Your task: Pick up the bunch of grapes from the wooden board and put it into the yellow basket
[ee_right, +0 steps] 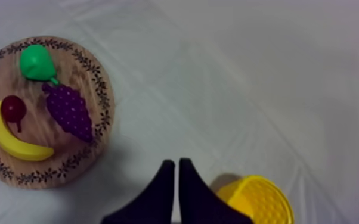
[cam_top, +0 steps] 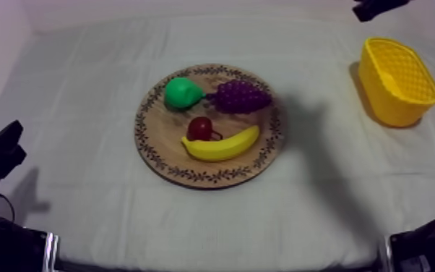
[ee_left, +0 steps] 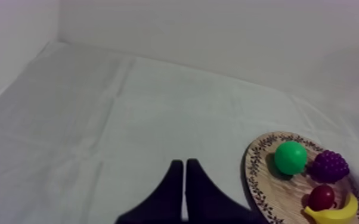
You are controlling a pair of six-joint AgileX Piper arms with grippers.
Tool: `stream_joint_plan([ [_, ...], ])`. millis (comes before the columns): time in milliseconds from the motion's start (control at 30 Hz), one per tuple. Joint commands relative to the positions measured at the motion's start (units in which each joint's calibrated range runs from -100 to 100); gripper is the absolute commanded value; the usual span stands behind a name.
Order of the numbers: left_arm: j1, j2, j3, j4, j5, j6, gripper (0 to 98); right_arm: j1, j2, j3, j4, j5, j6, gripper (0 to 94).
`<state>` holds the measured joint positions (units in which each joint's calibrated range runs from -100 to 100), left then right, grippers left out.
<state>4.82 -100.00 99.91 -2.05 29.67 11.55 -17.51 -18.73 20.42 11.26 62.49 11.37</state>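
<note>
The purple bunch of grapes [cam_top: 240,95] lies on the far right part of the round wooden board [cam_top: 164,126], its stem touching the green pear [cam_top: 183,92]. The yellow basket [cam_top: 397,79] stands at the right. My right gripper [cam_top: 361,10] hangs high at the far right, above the basket. From its wrist I see its shut fingers [ee_right: 177,170] over bare cloth between the grapes [ee_right: 68,110] and the basket [ee_right: 256,199]. My left gripper [cam_top: 11,141] rests low at the left, its fingers together [ee_left: 184,170], well short of the board [ee_left: 265,184] and grapes [ee_left: 330,165].
A small red fruit [cam_top: 200,128] and a banana [cam_top: 222,145] lie on the near half of the board. White walls bound the cloth at the back and left. Bare cloth stretches between board and basket.
</note>
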Motion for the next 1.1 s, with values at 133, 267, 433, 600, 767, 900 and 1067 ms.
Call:
stream_joint_plan([
  [133, 0.0, 0.0, 0.0, -0.02, 0.0, 0.0, 0.1, -0.9, 9.4, -8.1, -0.2, 1.4, 1.8, 0.4],
  [267, 0.0, 0.0, 0.0, -0.02, 0.0, 0.0, 0.1, -1.4, 14.2, -12.3, -1.0, 2.5, 4.0, 0.4],
  [433, 0.0, 0.0, 0.0, -0.02, 0.0, 0.0, 0.1, -2.0, 19.5, -17.2, -2.2, 4.2, 7.0, 0.4],
  [600, 0.0, 0.0, 0.0, -0.02, 0.0, 0.0, 0.1, -2.7, 24.1, -21.4, -4.2, 7.8, 10.8, 0.4],
  [767, 0.0, 0.0, 0.0, -0.02, 0.0, 0.0, 0.1, -3.9, 27.8, -23.8, -5.6, 10.8, 13.7, 0.4],
  [900, 0.0, 0.0, 0.0, -0.02, 0.0, 0.0, 0.1, -4.9, 30.3, -25.1, -6.3, 12.9, 15.4, 0.4],
  [1067, 0.0, 0.0, 0.0, -0.02, 0.0, 0.0, 0.1, -5.8, 33.4, -26.4, -6.8, 16.7, 17.7, 0.4],
])
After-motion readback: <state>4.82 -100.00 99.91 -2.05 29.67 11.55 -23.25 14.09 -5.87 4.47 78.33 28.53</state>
